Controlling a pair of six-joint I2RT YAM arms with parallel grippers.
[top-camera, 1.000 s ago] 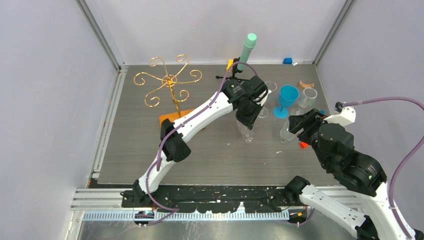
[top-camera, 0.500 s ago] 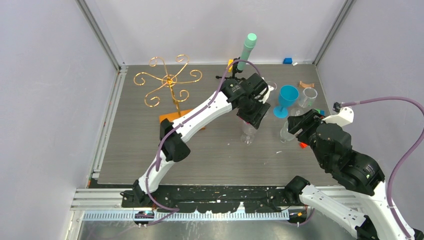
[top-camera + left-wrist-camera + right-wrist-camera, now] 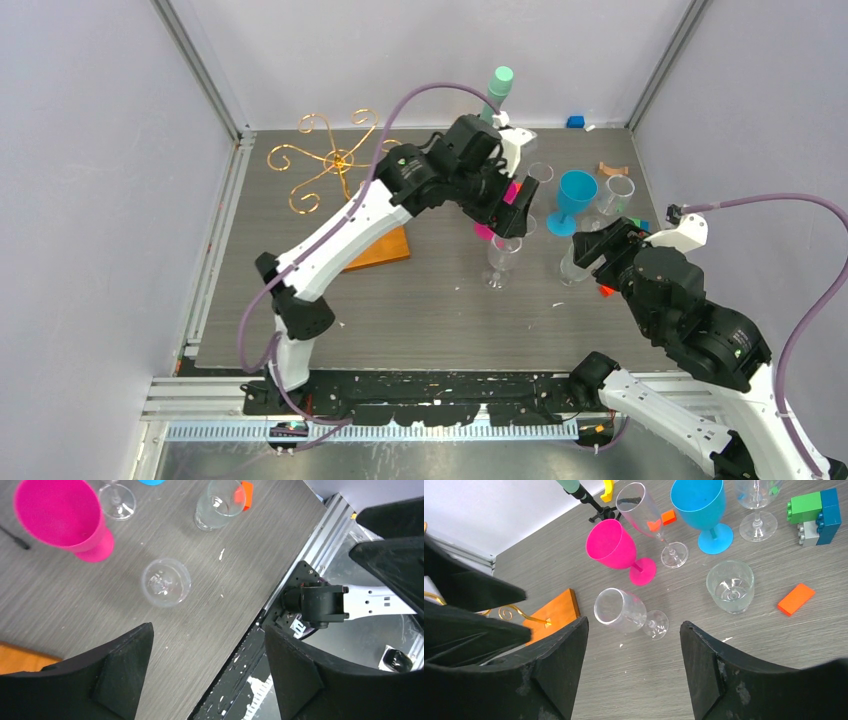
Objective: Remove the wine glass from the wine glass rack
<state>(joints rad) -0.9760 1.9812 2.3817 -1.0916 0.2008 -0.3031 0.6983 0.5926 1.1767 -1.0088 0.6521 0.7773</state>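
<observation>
Left gripper [image 3: 207, 636] had lifted away from wine glass [image 3: 497, 262], w/ fingers spread & empty. Glass stood upright on table [image 3: 420, 300], off wine glass rack [image 3: 336, 163], just beside pink goblet [image 3: 57, 512]. Right gripper [image 3: 633, 629] likewise spread, empty.

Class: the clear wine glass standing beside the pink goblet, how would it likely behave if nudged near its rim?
The clear wine glass probably tips easily: a wide bowl sits on a thin stem above a small foot. Once down it would likely roll, the bowl being round. Its smooth transparent wall looks slippery; glass or plastic, I cannot tell.
</observation>
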